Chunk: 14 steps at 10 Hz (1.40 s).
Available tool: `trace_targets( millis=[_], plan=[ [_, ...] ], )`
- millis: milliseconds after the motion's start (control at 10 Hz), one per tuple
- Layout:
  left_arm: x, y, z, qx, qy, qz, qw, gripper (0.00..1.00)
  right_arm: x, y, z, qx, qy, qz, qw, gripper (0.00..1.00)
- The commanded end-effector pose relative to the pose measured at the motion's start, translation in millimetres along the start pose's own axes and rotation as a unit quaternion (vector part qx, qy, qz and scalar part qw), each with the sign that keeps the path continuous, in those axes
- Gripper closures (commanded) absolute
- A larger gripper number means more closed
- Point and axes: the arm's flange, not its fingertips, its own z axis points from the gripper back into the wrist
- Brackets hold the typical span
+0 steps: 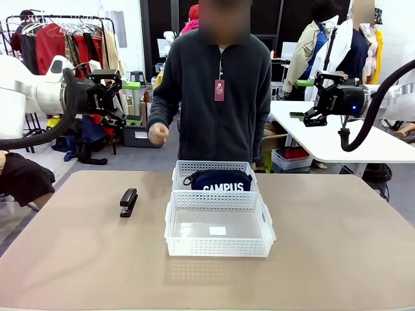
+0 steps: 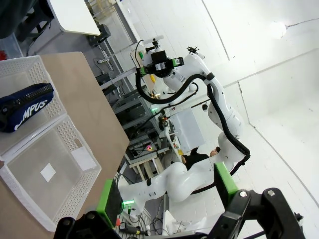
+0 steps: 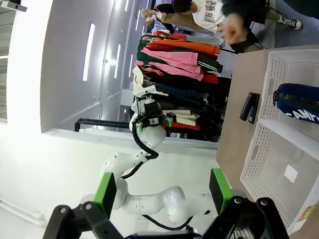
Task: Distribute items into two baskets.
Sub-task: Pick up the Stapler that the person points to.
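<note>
My left gripper and right gripper hang high off the tan table, jaws spread wide, holding nothing; the navy blue soft zip pouch lettered "CAMPUS" lies in the far translucent white lattice basket, the near matching basket is bare (one white sticker inside); the small black desk stapler sits on the table left of both, so I judge it comes next: my left arm should descend and straddle its narrow body
</note>
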Motion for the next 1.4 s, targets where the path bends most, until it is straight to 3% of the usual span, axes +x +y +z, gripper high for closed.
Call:
trace_targets(
  millis=[0, 1300],
  plan=[
    [0.3, -2.2, 0.9, -0.001, -0.001, -0.002, 1.0, 0.0, -0.9, 0.7, -0.2, 0.006, 0.002, -0.002, 1.0, 0.0],
    [0.3, -2.2, 0.9, -0.001, -0.001, -0.002, 1.0, 0.0, -0.9, 0.7, -0.2, 0.006, 0.002, -0.002, 1.0, 0.0]
  ],
)
